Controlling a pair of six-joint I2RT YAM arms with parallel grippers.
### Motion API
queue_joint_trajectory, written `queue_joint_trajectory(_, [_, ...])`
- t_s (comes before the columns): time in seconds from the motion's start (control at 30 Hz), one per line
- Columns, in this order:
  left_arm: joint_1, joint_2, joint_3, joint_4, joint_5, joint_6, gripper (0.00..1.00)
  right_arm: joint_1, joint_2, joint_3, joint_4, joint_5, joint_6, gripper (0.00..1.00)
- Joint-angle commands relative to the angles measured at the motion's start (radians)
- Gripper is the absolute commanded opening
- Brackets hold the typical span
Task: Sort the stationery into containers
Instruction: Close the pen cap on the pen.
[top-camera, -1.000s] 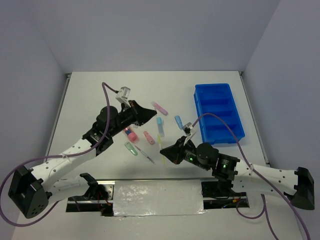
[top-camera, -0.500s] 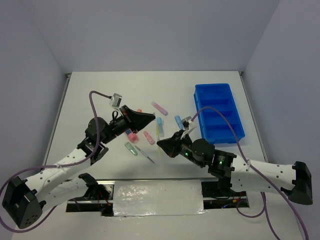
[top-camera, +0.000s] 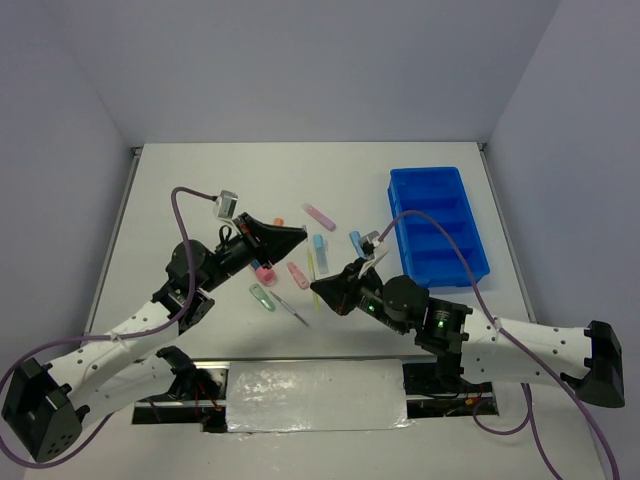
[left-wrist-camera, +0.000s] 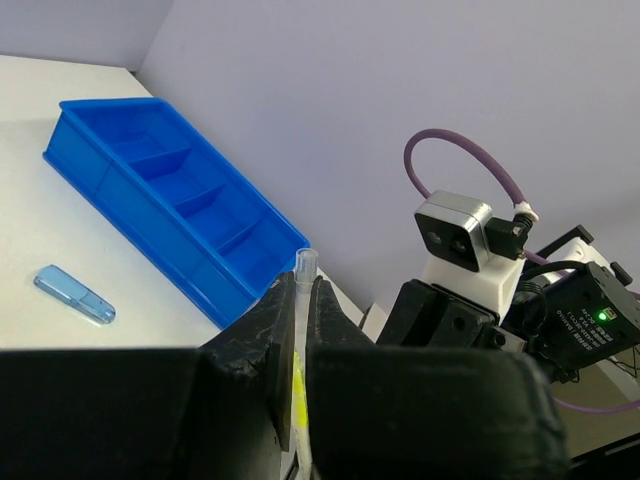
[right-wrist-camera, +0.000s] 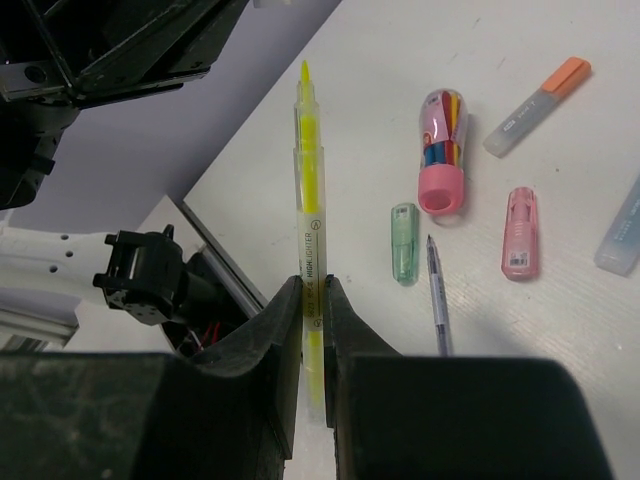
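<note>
My right gripper (right-wrist-camera: 312, 285) is shut on a thin yellow highlighter (right-wrist-camera: 310, 190) and holds it above the table, its uncapped tip pointing away from me. From above, this gripper (top-camera: 318, 287) sits just below my left gripper (top-camera: 300, 232). My left gripper (left-wrist-camera: 298, 290) is shut on a clear tube-like piece with yellow inside (left-wrist-camera: 304, 265), which looks like the cap. The blue four-compartment tray (top-camera: 440, 172) lies at the right and also shows in the left wrist view (left-wrist-camera: 170, 190). A fat pink marker (right-wrist-camera: 441, 150), an orange-capped marker (right-wrist-camera: 537, 105), a pink cap (right-wrist-camera: 520, 245), a green cap (right-wrist-camera: 404, 255) and a grey pen (right-wrist-camera: 437, 300) lie on the table.
A pink marker (top-camera: 320, 215), a light blue marker (top-camera: 319, 243) and a blue cap (top-camera: 356, 242) lie between my grippers and the tray. The blue cap also shows in the left wrist view (left-wrist-camera: 75, 295). The table's front edge with cables is just below the right gripper (right-wrist-camera: 150, 285).
My right gripper has moved up and left with the highlighter, closer to my left gripper. My left arm has swung its elbow left and lower; its gripper stays near the same spot.
</note>
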Motion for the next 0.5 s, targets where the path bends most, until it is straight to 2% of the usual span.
queue_joint_trajectory(0.0, [-0.004,-0.012,0.006,0.088,-0.003,-0.008,0.0,0.01,0.002,0.06,0.039,0.014,-0.023,0.0])
queue_joint_trajectory(0.47, [-0.004,0.007,-0.006,0.115,0.005,-0.018,0.0,0.01,0.044,0.1,0.021,0.033,-0.037,0.0])
